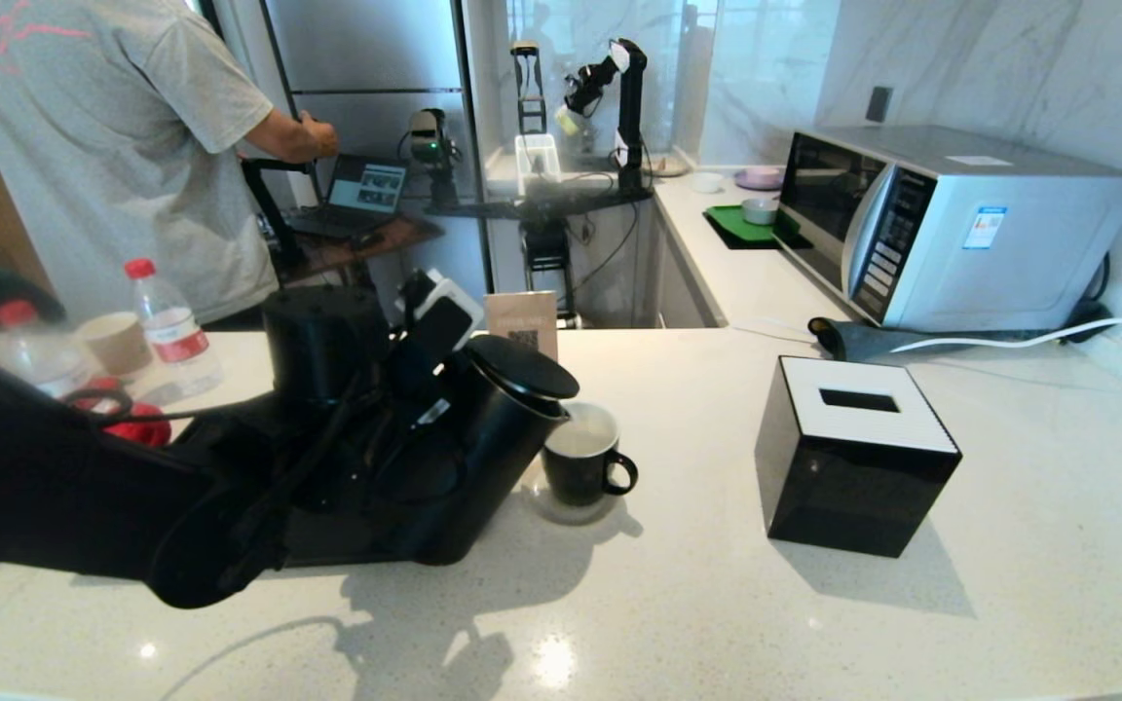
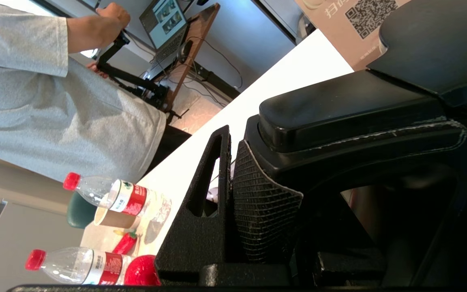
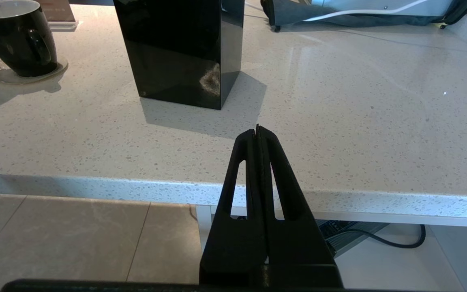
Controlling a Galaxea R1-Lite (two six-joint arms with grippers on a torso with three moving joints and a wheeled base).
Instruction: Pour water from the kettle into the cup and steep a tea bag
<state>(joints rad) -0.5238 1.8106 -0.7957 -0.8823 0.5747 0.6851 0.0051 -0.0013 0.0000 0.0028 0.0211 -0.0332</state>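
L gripper point(image 2: 233, 202) clamping kettle point(image 1: 483, 448) handle, tilting spout over cup point(image 1: 582, 458) rim; R gripper point(image 3: 259, 134) closed, idling off counter edge.

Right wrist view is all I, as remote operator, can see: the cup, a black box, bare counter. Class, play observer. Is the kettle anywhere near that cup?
Observer: Yes. In the head view the kettle is tilted, its spout over the cup.
Operator: What holds it?
Observer: The left end effector is shut on the kettle's handle, as the left wrist view shows.
Operator: Anything left of the kettle?
Observer: Two water bottles with red caps and a tan paper cup stand there.
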